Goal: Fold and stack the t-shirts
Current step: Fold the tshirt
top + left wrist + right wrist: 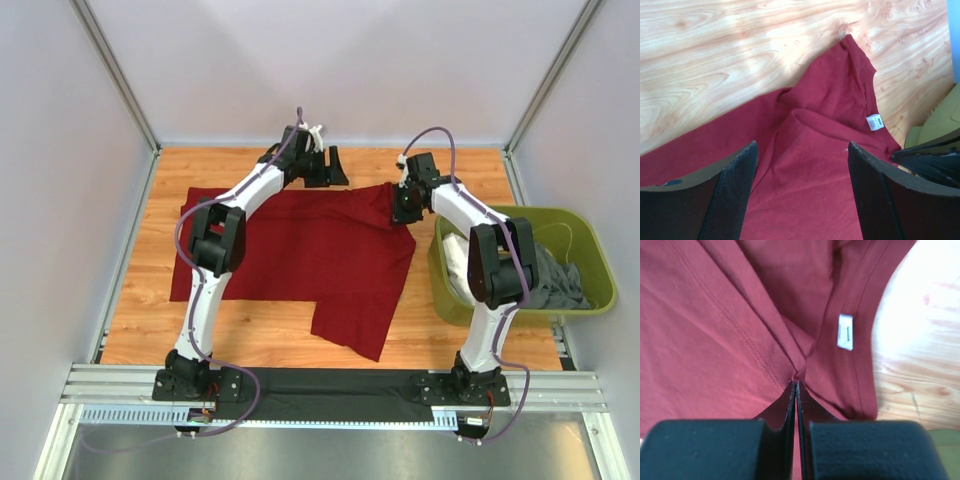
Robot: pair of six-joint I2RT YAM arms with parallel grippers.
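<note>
Spreading step: my right gripper (796, 384) pinches the red t-shirt (290, 250) near its collar, 2 o'clock; my left gripper (802, 150), agape, must grip next.

My left arm (222, 235) rises from its base at the near edge and stretches toward 1 o'clock with the elbow raised. It ends at the far side in my left gripper (333, 168), jaws spread wide. My right arm (495, 262) stands up from its base, then bends over toward 10 o'clock. My right gripper (405, 205) is closed tight, its fingertips (782, 407) pinching a fold of the dark red t-shirt (715, 340).
</note>
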